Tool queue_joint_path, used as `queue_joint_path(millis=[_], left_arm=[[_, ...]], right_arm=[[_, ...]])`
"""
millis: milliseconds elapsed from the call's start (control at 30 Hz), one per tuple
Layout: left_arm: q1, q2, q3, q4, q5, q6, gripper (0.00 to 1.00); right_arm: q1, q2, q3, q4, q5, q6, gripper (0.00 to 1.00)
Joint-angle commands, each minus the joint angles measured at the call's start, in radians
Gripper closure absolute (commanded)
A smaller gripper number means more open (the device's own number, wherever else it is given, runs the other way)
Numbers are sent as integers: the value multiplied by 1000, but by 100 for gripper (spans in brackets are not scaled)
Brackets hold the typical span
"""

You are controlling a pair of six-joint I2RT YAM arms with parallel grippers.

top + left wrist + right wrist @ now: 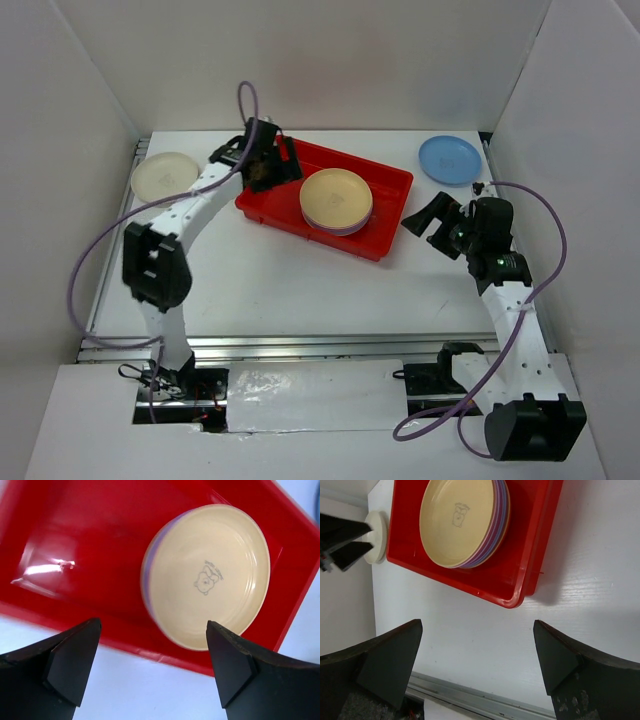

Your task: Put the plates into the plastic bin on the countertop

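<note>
The red plastic bin [392, 187] lies slanted at the back middle of the white countertop [300, 290]. A stack of plates [336, 200] sits in its right half, a pale yellow one on top and purple rims beneath. A cream plate [165, 175] lies on the countertop at the far left and a blue plate [450, 158] at the far right. My left gripper [268, 165] hangs open and empty over the bin's left end; its wrist view shows the stack [210, 575] ahead of the jaws. My right gripper [425, 215] is open and empty beside the bin's right end.
White walls enclose the countertop on three sides. A metal rail [300, 345] runs along the near edge in front of both arm bases. In the right wrist view the bin's corner [520, 580], the stack [462, 520] and the cream plate [377, 537] show beyond my open jaws.
</note>
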Motion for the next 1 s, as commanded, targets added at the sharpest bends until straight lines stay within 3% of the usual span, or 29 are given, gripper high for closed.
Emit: queue_joint_path(millis=[0, 33, 200, 333, 367, 500, 633, 733, 867, 967], left_arm=[[139, -259, -156, 56, -228, -139, 1], [185, -327, -275, 90, -231, -182, 1], [539, -373, -535, 228, -94, -398, 1], [667, -268, -635, 416, 7, -480, 1], [695, -235, -648, 535, 20, -487, 1], [735, -166, -662, 644, -73, -500, 1], [750, -92, -596, 613, -125, -491, 1], [742, -17, -515, 505, -168, -484, 1], [733, 48, -493, 520, -185, -495, 1], [723, 107, -429, 471, -208, -503, 7]], right_arm=[[-9, -22, -11, 42, -51, -19, 0], [-10, -21, -17, 51, -74, -19, 0], [-6, -25, -89, 140, -163, 1, 0], [3, -15, -120, 183, -237, 4, 0], [16, -18, -129, 200, -268, 9, 0], [81, -25, -161, 247, -306, 12, 0], [131, -9, -165, 243, -303, -16, 0], [164, 2, -168, 243, -300, -27, 0], [200, 19, -163, 263, -288, -31, 0], [209, 34, -148, 260, -291, -40, 0]])
